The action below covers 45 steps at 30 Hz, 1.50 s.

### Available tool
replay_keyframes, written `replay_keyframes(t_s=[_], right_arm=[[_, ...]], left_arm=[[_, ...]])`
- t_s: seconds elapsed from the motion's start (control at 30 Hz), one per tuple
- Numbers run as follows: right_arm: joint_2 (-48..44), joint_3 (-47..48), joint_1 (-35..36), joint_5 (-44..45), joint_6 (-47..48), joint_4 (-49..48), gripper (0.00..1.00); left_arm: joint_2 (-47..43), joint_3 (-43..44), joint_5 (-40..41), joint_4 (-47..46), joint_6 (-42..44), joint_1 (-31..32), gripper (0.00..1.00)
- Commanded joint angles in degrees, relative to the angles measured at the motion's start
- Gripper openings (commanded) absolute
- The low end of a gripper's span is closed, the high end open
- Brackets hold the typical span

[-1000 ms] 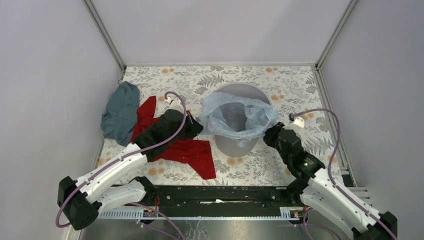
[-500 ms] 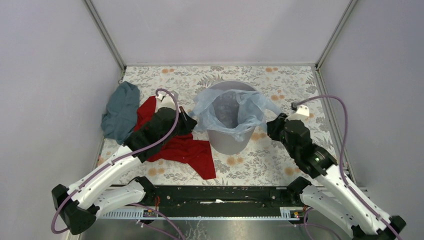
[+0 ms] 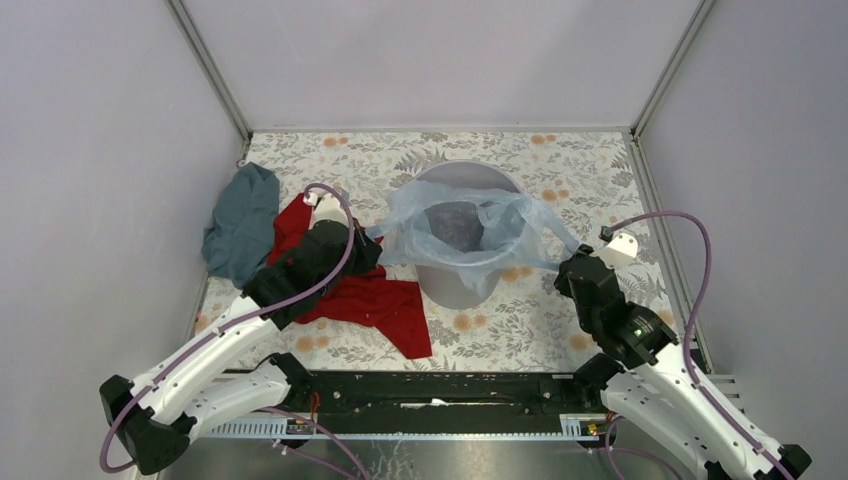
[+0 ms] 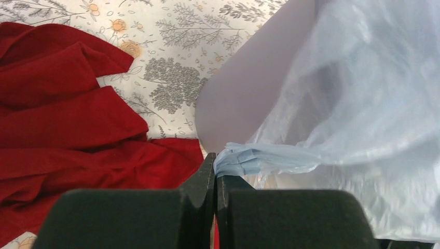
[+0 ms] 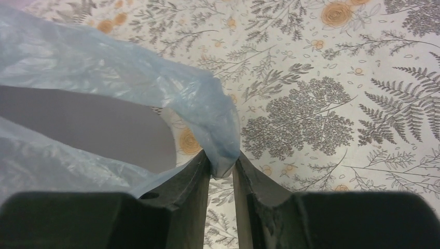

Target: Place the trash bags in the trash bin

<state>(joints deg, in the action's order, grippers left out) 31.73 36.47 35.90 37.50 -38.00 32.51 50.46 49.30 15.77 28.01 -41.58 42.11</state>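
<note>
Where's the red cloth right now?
Top view, left of centre: red cloth lies between the teal-grey cloth and the bin, partly under the left arm.

The left gripper (image 4: 215, 162) pinches the trash bag (image 4: 358, 98), jaws tight together. The right gripper (image 5: 222, 166) pinches it too, jaws slightly apart.

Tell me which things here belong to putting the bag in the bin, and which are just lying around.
Part of the job:
pale blue trash bag
grey trash bin
left gripper and right gripper, each pinching an edge of the bag

Just lying about:
red cloth
teal-grey cloth
Both lie left of the bin.
</note>
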Motion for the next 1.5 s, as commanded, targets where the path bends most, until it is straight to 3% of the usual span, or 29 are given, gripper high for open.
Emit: replay_keyframes(t_s=[0.0,0.23,0.33,0.43,0.53,0.63,0.7,0.9,1.0,1.23,1.47], right_arm=[[3.4,-2.7,-0.1,6.0,-0.7,-4.7,0.3],[9.0,-6.3,-0.1,4.1,1.5,-14.0,0.31],[10.0,-6.5,-0.1,-0.1,6.0,-19.6,0.41],[11.1,-2.0,-0.1,-3.9,10.5,-18.3,0.6],[10.8,6.1,-0.1,-5.6,10.2,-7.3,0.74],[6.6,10.7,-0.1,-8.2,7.3,0.6,0.87],[2.3,12.4,-0.1,-10.8,7.0,2.8,0.97],[-3.1,19.1,-0.1,-15.1,12.9,5.3,1.0],[3.3,23.2,-0.1,-17.8,19.3,3.6,1.0],[21.2,34.3,-0.1,-16.3,30.0,3.4,1.0],[28.1,35.8,-0.1,-15.4,33.8,-0.9,0.95]], left_arm=[[1.7,-0.6,2.9,0.1,1.7,-0.9,0.0],[2.2,-2.9,1.3,-2.0,1.3,-1.4,0.0],[2.0,-3.3,0.0,-4.2,1.2,-1.8,0.0],[4.2,-0.7,-1.9,-5.1,1.7,-1.9,0.18],[4.1,1.3,-2.2,-4.5,2.4,-1.9,0.37],[1.4,1.8,-1.2,-2.5,2.9,-1.9,0.61],[-0.8,2.6,-1.1,-0.3,3.2,-1.9,0.71],[-5.8,9.0,-0.5,7.9,7.8,-1.9,0.98],[-5.1,14.6,-3.9,8.0,12.6,-1.9,0.99],[8.6,27.9,-7.4,10.0,22.8,-1.9,0.99],[20.9,35.5,-7.6,13.2,26.0,-0.1,0.99]])
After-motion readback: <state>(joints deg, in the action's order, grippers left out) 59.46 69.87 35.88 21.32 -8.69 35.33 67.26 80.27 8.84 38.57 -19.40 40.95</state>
